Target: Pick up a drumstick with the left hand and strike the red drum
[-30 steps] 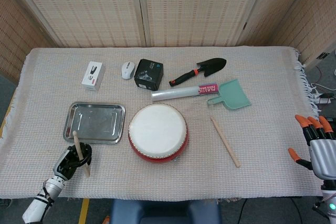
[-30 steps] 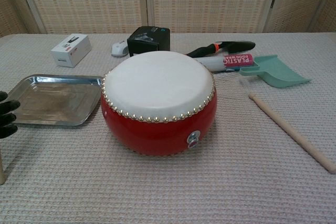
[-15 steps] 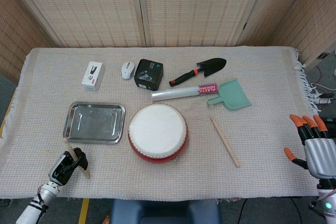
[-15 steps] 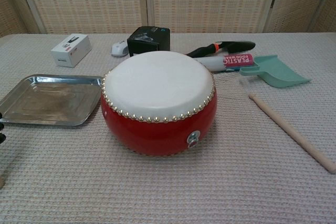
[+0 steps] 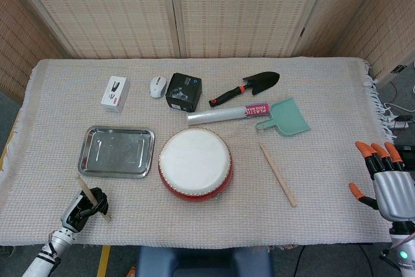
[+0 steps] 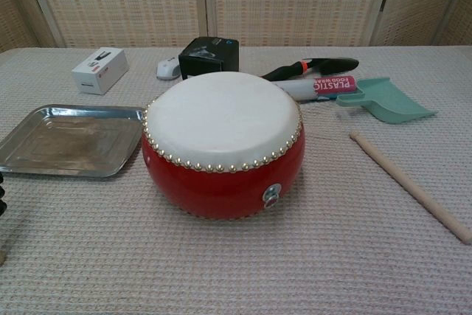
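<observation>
The red drum (image 5: pixel 195 163) with a white skin stands in the middle of the table, large in the chest view (image 6: pixel 222 142). My left hand (image 5: pixel 80 209) is at the near left edge of the table and grips a wooden drumstick (image 5: pixel 91 195) that slants up-left out of the fist. In the chest view only a sliver of that hand (image 6: pixel 2 205) shows at the left border. A second drumstick (image 5: pixel 277 174) lies on the cloth right of the drum (image 6: pixel 409 185). My right hand (image 5: pixel 389 183) hovers off the table's right edge, fingers spread and holding nothing.
A steel tray (image 5: pixel 117 151) lies left of the drum. Behind the drum lie a plastic wrap roll (image 5: pixel 227 114), a teal scoop (image 5: pixel 285 118), a black trowel (image 5: pixel 245 87), a black box (image 5: pixel 183 91), a white mouse (image 5: pixel 157 86) and a white box (image 5: pixel 115 93).
My left hand has drawn back toward the near table edge with the drumstick, which has tipped lower. The right hand shifted slightly.
</observation>
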You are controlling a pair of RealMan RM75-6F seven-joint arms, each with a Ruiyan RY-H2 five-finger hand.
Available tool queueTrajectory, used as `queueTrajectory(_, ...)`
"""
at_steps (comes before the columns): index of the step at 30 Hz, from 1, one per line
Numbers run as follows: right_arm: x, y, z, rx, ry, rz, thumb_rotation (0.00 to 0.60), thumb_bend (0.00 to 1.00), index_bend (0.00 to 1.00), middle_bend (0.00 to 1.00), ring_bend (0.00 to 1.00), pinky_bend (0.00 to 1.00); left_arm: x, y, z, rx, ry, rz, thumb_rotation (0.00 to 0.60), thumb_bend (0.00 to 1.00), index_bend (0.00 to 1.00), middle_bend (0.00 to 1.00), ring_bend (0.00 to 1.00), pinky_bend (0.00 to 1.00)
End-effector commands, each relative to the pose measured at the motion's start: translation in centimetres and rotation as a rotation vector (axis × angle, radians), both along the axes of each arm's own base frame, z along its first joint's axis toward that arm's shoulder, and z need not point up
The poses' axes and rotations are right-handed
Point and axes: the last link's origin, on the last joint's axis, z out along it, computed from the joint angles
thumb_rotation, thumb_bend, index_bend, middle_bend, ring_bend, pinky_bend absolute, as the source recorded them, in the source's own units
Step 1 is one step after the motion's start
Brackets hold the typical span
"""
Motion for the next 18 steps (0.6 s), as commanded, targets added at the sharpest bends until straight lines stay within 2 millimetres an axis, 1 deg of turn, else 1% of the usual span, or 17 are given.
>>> queueTrajectory(1, 0.0, 0.0, 0.0, 0.0, 0.0, 0.001, 0.6, 0.25, 0.09, 0.13, 0.0, 0.03, -0.1, -0.1, -0.1, 0.002, 0.006, 0.0, 0.397, 0.27, 0.72, 0.77, 0.72, 0.68)
queueTrajectory(13, 0.2, 0.2, 0.0, -0.004, 0.004, -0.003, 0.6, 0.25, 0.09, 0.13, 0.0, 0.03, -0.6, -1.2, -1.3, -0.004, 0.091, -0.033, 0.404, 0.26, 0.74, 0.78, 0.72, 0.67)
queueTrajectory(18, 0.3, 0.2, 0.0, -0.004, 0.005, -0.002, 0.6, 0.25, 0.09, 0.13, 0.0, 0.03, -0.8, -1.5, -1.7, 0.003, 0.143, -0.061, 0.416, 0.26, 0.78, 0.8, 0.74, 0.67)
